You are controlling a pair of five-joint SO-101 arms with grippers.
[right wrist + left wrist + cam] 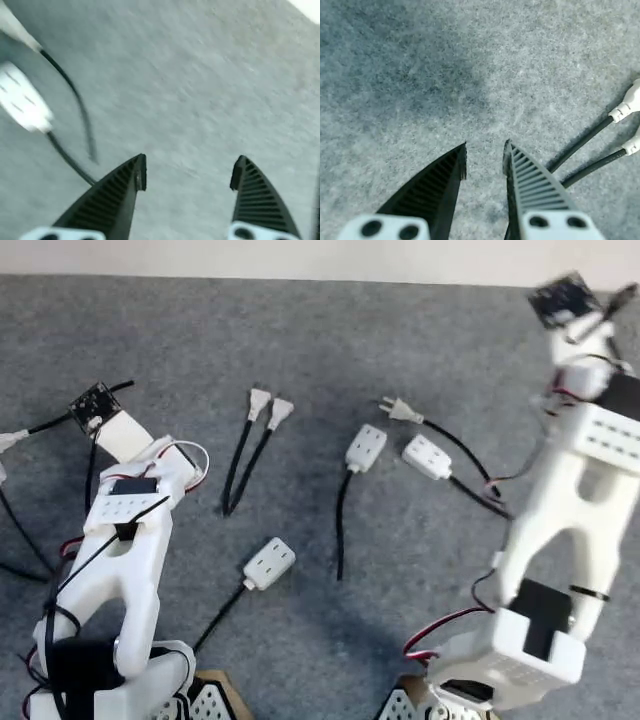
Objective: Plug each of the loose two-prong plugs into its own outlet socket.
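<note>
High view first. Three white two-prong plugs on black cords lie on the grey carpet (150, 330). The first plug (259, 401) and second plug (281, 411) sit side by side left of centre, and the third plug (400, 410) lies further right, prongs showing.

Three white sockets now: the centre socket (366, 446) and right socket (427, 455) are just beside each other, and the lower socket (269, 563) is nearer the left arm (125, 540). Every plug lies loose.

Left wrist view: the left gripper (485, 160) has its jaws slightly apart over bare carpet, two of the plugs nearby.

Right wrist view: the right gripper (190, 172) is spread wide, gripping nothing, with a white socket and black cord off to one side.
</note>
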